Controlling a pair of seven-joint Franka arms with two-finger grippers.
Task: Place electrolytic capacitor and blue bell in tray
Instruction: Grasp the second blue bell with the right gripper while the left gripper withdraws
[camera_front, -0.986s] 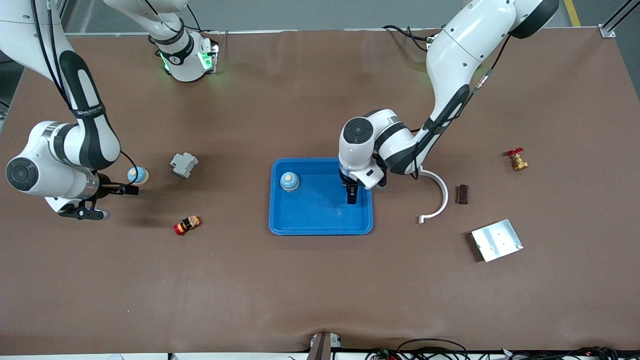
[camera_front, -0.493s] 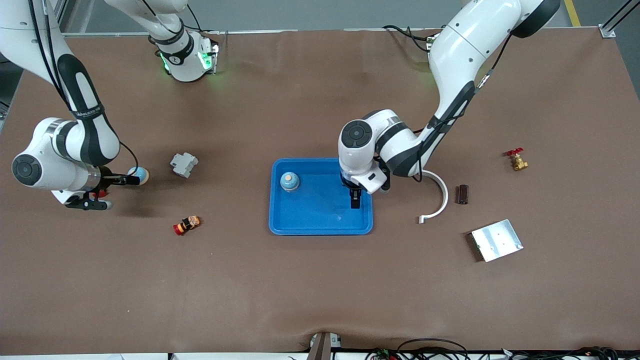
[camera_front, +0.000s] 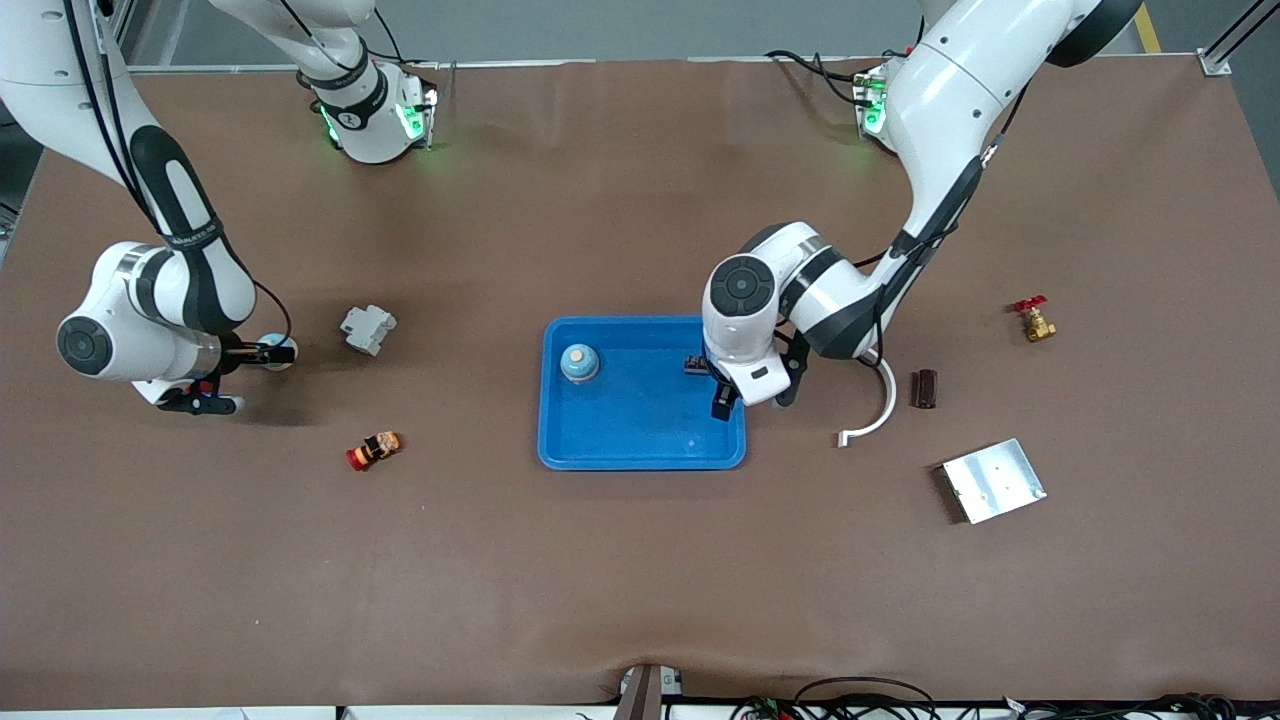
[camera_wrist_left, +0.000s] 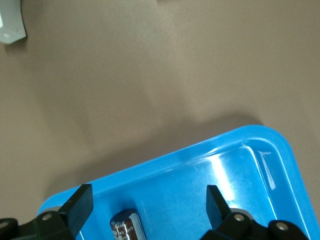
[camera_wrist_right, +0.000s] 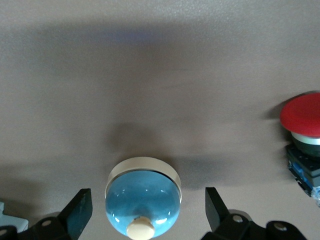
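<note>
The blue tray (camera_front: 640, 445) lies mid-table. In it lie a blue bell (camera_front: 579, 362) and the dark electrolytic capacitor (camera_front: 691, 365). My left gripper (camera_front: 745, 405) is open and empty over the tray's rim toward the left arm's end. In the left wrist view the capacitor (camera_wrist_left: 127, 226) lies on the tray floor (camera_wrist_left: 200, 170) between the open fingers. A second blue bell (camera_front: 266, 343) stands on the table at the right arm's end. My right gripper (camera_front: 262, 378) is open above it. In the right wrist view this bell (camera_wrist_right: 142, 200) sits between the spread fingers, untouched.
A grey breaker (camera_front: 368, 329) and a red-capped button (camera_front: 373, 450) lie near the second bell; the button also shows in the right wrist view (camera_wrist_right: 302, 117). A white curved piece (camera_front: 880, 400), a brown block (camera_front: 926, 389), a silver plate (camera_front: 993, 480) and a brass valve (camera_front: 1033, 320) lie toward the left arm's end.
My left gripper has let go of the capacitor in the tray and drawn back toward the left arm's end. My right gripper has moved over the bell on the table.
</note>
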